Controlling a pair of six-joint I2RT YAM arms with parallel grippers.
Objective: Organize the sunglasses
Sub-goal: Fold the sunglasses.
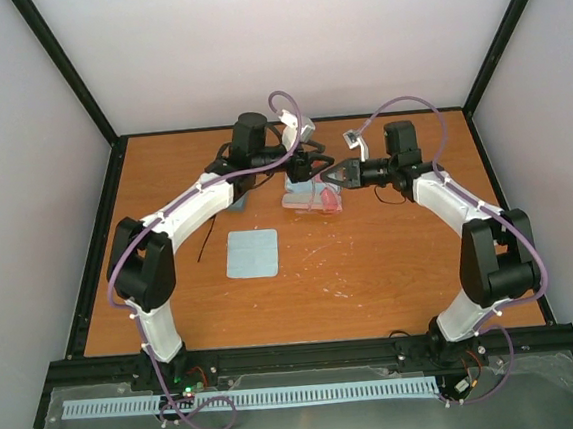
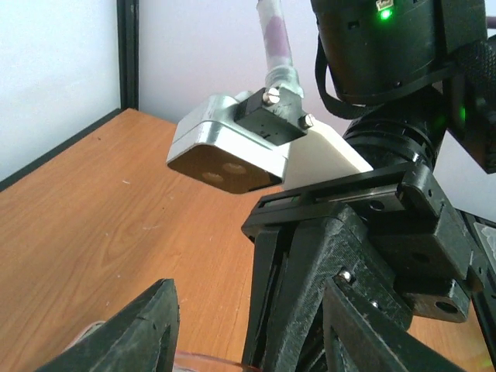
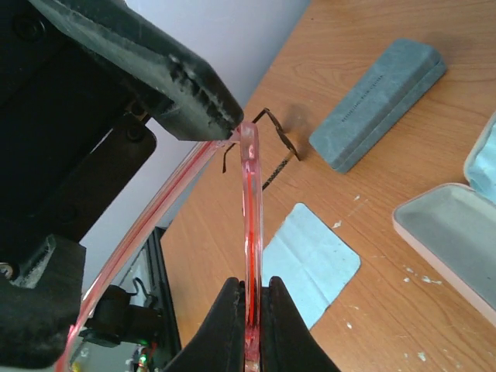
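Right wrist view shows the right end effector [image 3: 249, 293] clamped on the slim pink-red sunglasses with thin red arms [image 3: 249, 194], raised above the open oblong pink case [image 3: 457, 232]. Left end effector [image 1: 309, 165] stands half open, one fingertip [image 3: 203, 105] touching their corner.

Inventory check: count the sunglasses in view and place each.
2. Red pair in the jaws of the right gripper; black pair on the table by the grey case. Arms may hide others.
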